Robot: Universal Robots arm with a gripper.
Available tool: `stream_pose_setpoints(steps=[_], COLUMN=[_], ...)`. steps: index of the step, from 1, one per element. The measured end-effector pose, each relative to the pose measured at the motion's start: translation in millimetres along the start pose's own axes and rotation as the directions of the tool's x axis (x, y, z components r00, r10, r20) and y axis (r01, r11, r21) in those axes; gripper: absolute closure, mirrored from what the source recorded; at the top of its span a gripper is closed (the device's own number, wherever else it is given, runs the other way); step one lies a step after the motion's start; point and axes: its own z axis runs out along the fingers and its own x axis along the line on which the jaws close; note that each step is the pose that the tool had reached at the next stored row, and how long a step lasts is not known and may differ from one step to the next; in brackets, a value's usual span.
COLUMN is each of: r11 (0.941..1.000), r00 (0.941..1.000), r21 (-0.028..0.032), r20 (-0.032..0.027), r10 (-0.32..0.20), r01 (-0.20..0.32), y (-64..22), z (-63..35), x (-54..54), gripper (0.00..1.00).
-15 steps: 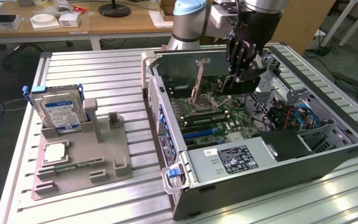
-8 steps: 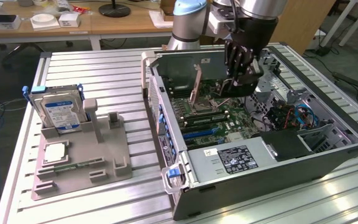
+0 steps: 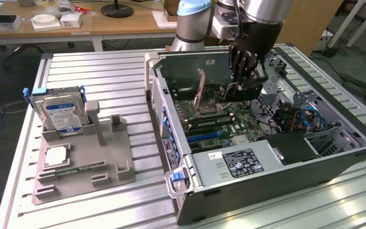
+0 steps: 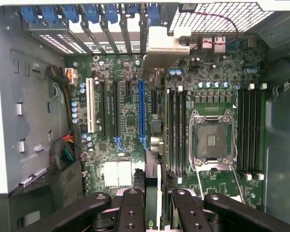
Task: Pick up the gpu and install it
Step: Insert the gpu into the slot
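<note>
We are judging the install step under way: inside the open computer case [image 3: 266, 191], the gripper [image 4: 158, 205] is clamping the gpu [image 4: 162, 47] on edge over the motherboard [image 4: 125, 121], needing its lower edge squared to the blue slot [image 4: 141, 111]

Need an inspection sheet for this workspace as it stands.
Surface: slatted metal table carrying an open PC case and a grey fixture tray.
Job's things: gpu edge-on between the fingers, over the motherboard.
Clutter: hard drive upright, square chip flat, both in the tray.
Grippers: gripper inside the case, shut on the gpu.
Cables: coloured wires in the case; cords on the floor.
Surroundings: wooden desks beyond the table, white boxes on them.
</note>
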Motion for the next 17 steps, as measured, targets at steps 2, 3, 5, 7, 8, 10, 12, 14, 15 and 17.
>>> stream_pose_setpoints(steps=[2, 3, 5, 7, 8, 10, 12, 14, 15, 17], r11=[1.0, 1.0, 1.0, 1.0, 1.0, 1.0, 1.0, 0.9999, 0.9999, 0.9999], r00=[1.0, 1.0, 1.0, 1.0, 1.0, 1.0, 1.0, 0.9999, 0.9999, 0.9999], r21=[0.0001, 0.0001, 0.0003, 0.0007, 0.0007, 0.0008, 0.0008, 0.0006, 0.0006, 0.0006], r20=[0.0001, 0.0001, 0.0002, 0.0001, 0.0003, 0.0002, 0.0004, 0.0007, 0.001, 0.0013], r10=[-0.002, -0.003, -0.005, -0.006, -0.006, -0.007, -0.009, -0.01, -0.011, -0.012], r01=[0.002, 0.003, 0.005, 0.006, 0.006, 0.007, 0.009, 0.01, 0.011, 0.012], y=[0.8, 1.7, 4.6, 7.7, 9.2, 11.8, 13.7, 13.8, 13.9, 13.8], z=[1.1, 1.6, 3.2, 4.9, 5.8, 7.7, 9.6, 11.0, 11.6, 12.7], x=[0.0, 0.1, 0.2, 0.4, 0.4, 0.6, 0.7, 1.3, 1.7, 2.6], gripper=[0.74, 0.74, 0.74, 0.74, 0.74, 0.74, 0.74, 0.74, 0.74, 0.74])
